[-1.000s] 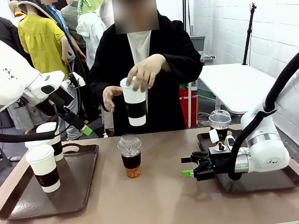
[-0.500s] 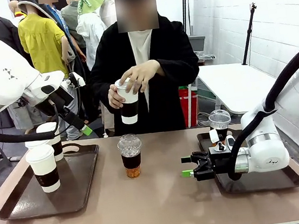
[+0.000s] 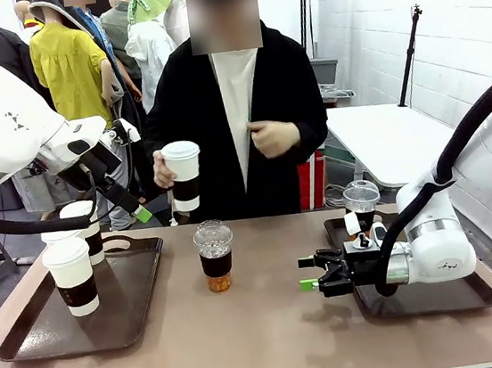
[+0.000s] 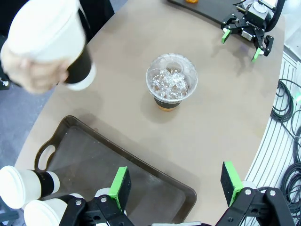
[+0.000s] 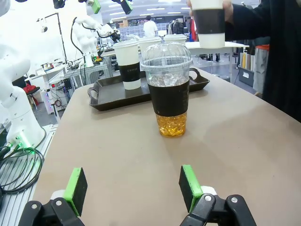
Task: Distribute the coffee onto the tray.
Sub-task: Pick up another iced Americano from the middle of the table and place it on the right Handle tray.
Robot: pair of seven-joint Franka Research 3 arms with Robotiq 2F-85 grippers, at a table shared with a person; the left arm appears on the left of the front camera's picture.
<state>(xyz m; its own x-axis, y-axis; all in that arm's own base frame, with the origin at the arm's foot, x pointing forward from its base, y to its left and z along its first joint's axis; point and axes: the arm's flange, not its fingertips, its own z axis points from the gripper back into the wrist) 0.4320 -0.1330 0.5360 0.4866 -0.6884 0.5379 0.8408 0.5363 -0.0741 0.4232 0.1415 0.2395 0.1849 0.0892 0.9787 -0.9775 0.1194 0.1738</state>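
While my right pincer (image 3: 306,274) hangs low over the desk (image 3: 266,343): jaws released, nothing between the pads, pointed at the drink ahead.
Dome-lidded iced coffee (image 3: 215,258): upright mid-desk, on no tray. I'd drive straight in, close gently on the dark band under the dome because I expect clear plastic to buckle, then lift level.
Left tray (image 3: 130,301): sleeved paper cups (image 3: 72,277) stand along its left side. The bare right half looks like my best drop spot.
Left pincer (image 4: 175,184): released and empty, above that tray.
Person's hand (image 3: 165,170): holds another paper cup (image 3: 183,175) up beyond the far edge. I'd steer clear of it.
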